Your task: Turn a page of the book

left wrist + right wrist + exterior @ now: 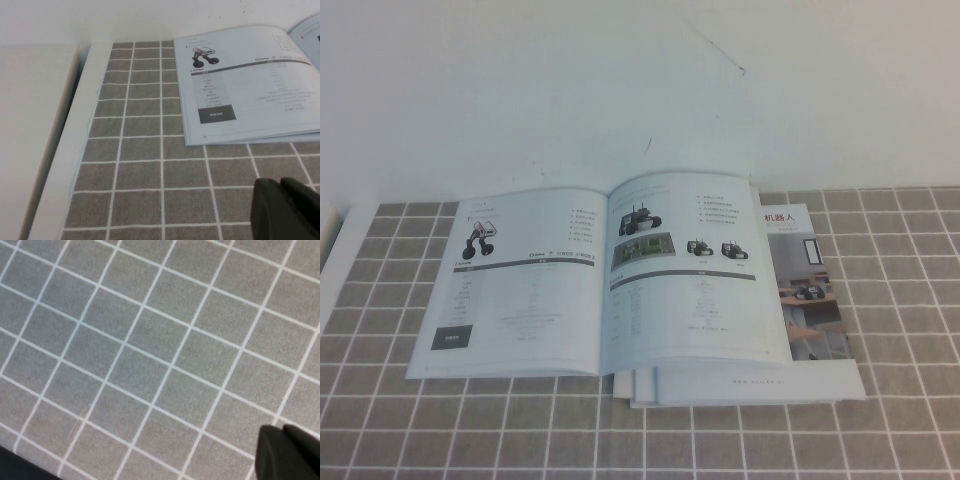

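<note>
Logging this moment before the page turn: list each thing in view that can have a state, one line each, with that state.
book: open, flat on the checked cloth.
page: lying flat as the right-hand page, wheeled-robot side up, not lifted.
booklet: closed, cover up, partly under the book.
left gripper: above bare cloth near the book's left page, holding nothing.
right gripper: over bare cloth, holding nothing.

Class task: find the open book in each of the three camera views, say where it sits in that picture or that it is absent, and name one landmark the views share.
High view: the book lies open at centre, on the grid-patterned cloth.
Left wrist view: the book fills the upper right; the left end effector shows at the bottom right.
Right wrist view: no book, only cloth and the right end effector.
Shared landmark: the cloth's white grid lines.
</note>
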Available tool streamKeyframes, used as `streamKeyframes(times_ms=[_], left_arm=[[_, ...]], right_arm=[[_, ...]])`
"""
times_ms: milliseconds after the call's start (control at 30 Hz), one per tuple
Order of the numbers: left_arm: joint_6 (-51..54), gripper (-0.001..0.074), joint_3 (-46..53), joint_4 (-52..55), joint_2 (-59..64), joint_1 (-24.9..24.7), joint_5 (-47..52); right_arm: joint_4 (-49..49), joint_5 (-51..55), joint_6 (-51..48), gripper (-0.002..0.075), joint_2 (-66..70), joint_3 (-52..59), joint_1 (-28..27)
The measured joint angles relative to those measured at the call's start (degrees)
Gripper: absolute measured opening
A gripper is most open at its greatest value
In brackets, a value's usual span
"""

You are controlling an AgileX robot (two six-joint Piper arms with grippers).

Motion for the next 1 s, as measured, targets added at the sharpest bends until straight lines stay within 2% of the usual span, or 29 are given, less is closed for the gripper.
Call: streamKeyframes(times_ms=[200,1000], left_arm=[[2.69,-0.0001,-0.11,-0.22,0.00,-2.59,0.45],[2.04,-0.0001,-0.19,-2.54,0.00,-2.59,0.78]], right_arm=[[0.00,0.02,0.00,-0.0001,0.00,0.00,0.00],[0.11,0.12,0.00,-0.0001,0.00,0.00,0.00]])
